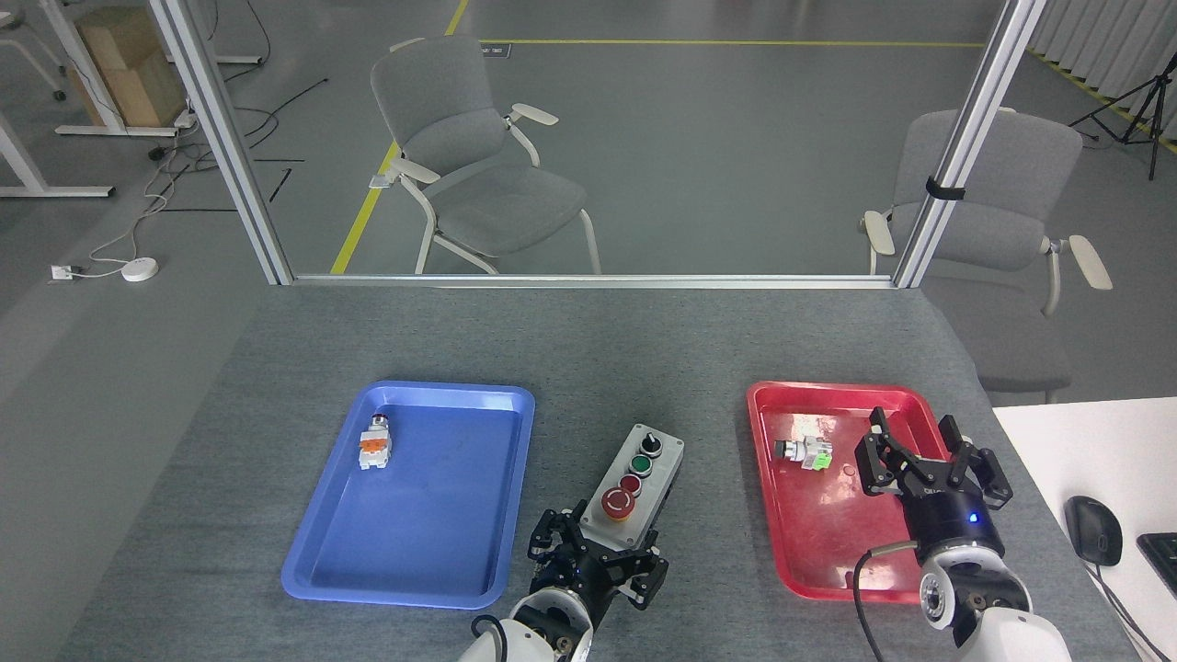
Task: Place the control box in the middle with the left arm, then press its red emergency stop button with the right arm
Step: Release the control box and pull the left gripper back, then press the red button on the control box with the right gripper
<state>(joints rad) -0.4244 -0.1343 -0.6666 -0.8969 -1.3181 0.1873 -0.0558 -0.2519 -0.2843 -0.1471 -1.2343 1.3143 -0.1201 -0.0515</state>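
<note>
The control box lies slantwise on the grey cloth of the middle, between the two trays. Its red emergency stop button with a yellow collar sits at the near end of the button row. My left gripper comes up from the bottom edge and is letting go of the box's near end, one finger on each side. Over the right part of the red tray, my right gripper stands open with nothing in it, well to the right of the box.
The blue tray at the left holds a small loose switch part; another switch part lies in the red tray. A white desk with a mouse adjoins the table's right side. Two chairs stand beyond the far edge.
</note>
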